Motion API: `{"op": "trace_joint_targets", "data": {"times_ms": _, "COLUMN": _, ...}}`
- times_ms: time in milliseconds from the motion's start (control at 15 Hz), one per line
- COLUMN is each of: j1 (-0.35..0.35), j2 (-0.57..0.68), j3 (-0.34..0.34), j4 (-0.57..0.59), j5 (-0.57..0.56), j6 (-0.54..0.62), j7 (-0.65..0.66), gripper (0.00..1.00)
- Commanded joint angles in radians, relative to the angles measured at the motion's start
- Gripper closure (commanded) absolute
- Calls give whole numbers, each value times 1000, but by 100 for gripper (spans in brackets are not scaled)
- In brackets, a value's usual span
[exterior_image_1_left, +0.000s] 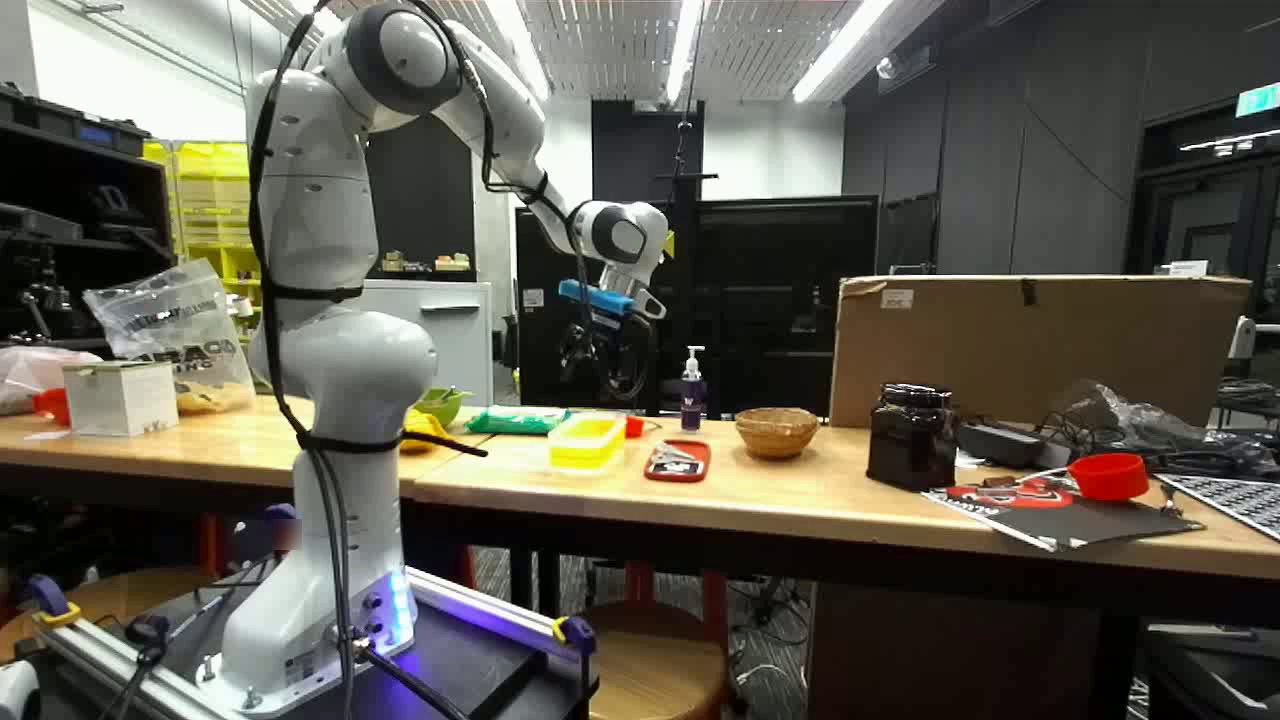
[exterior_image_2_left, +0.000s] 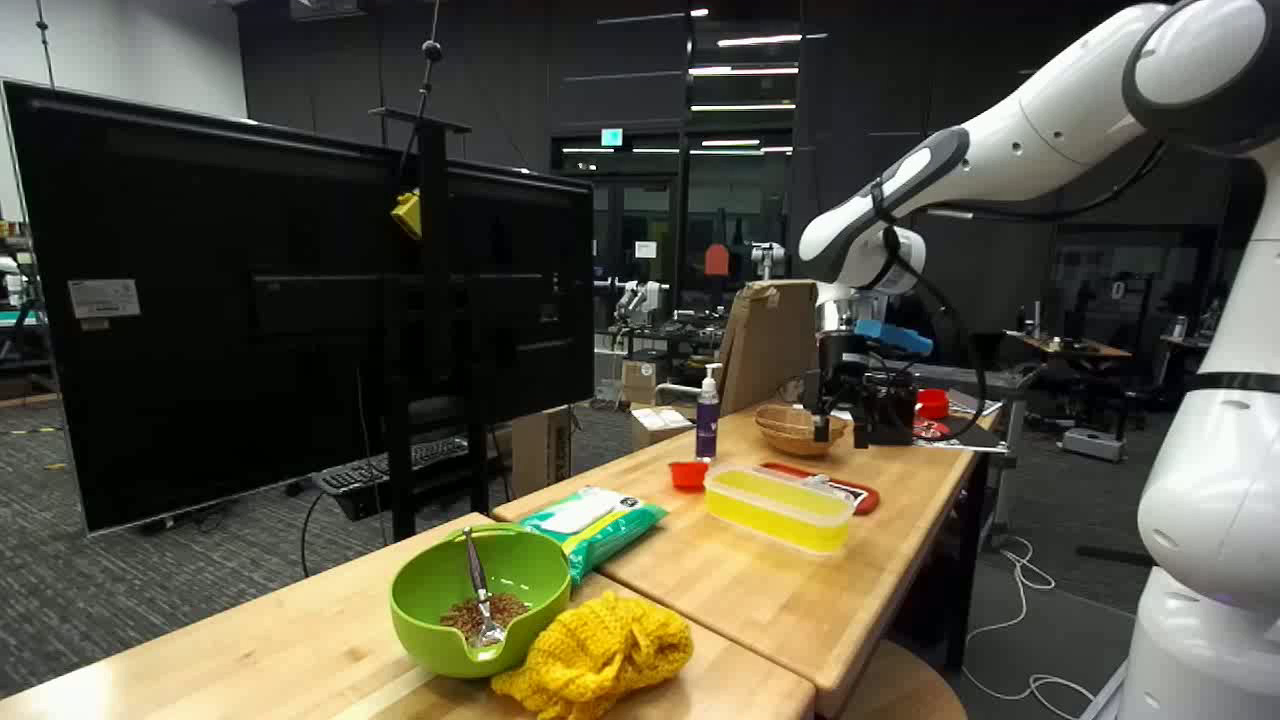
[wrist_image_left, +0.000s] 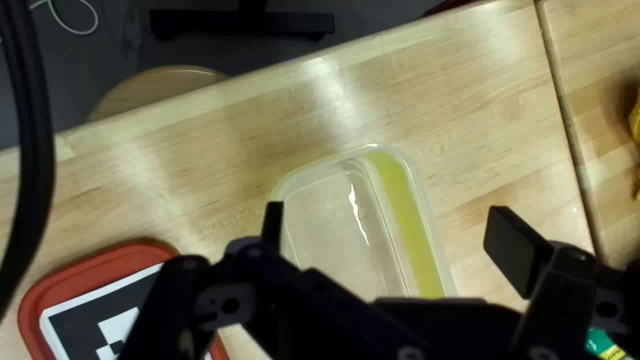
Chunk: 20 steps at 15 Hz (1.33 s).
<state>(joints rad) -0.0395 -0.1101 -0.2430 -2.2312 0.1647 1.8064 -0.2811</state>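
Raised Position, Jaws Apart

The gripper (wrist_image_left: 389, 227) hangs above the wooden table (exterior_image_2_left: 720, 600) with its jaws spread wide. In the wrist view, the clear-and-yellow container (exterior_image_2_left: 780, 515) shows between the jaws, lower down and untouched. The container rests on the table near the red tray (wrist_image_left: 75, 282).

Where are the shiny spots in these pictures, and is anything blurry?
Wrist view: pale glare streaks on the wooden tabletop, a white glint in the plastic container, the end effector and black cable dark and slightly blurry; in an exterior view, ceiling lights glow white; in an exterior view, white light lines show in dark glass, perhaps reflections.
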Motion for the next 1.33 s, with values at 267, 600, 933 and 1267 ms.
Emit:
{"op": "trace_joint_targets", "data": {"times_ms": 267, "j1": -33, "j2": 2, "j3": 32, "j4": 2, "j5": 3, "j6": -2, "j7": -3, "gripper": 0}}
{"op": "trace_joint_targets", "data": {"times_ms": 600, "j1": -16, "j2": -27, "j3": 88, "j4": -18, "j5": -117, "j6": 24, "j7": 64, "gripper": 0}}
{"op": "trace_joint_targets", "data": {"times_ms": 933, "j1": 45, "j2": -118, "j3": 234, "j4": -94, "j5": -342, "j6": 38, "j7": 233, "gripper": 0}}
{"op": "trace_joint_targets", "data": {"times_ms": 1267, "j1": 127, "j2": -211, "j3": 358, "j4": -215, "j5": -342, "j6": 137, "j7": 394, "gripper": 0}}
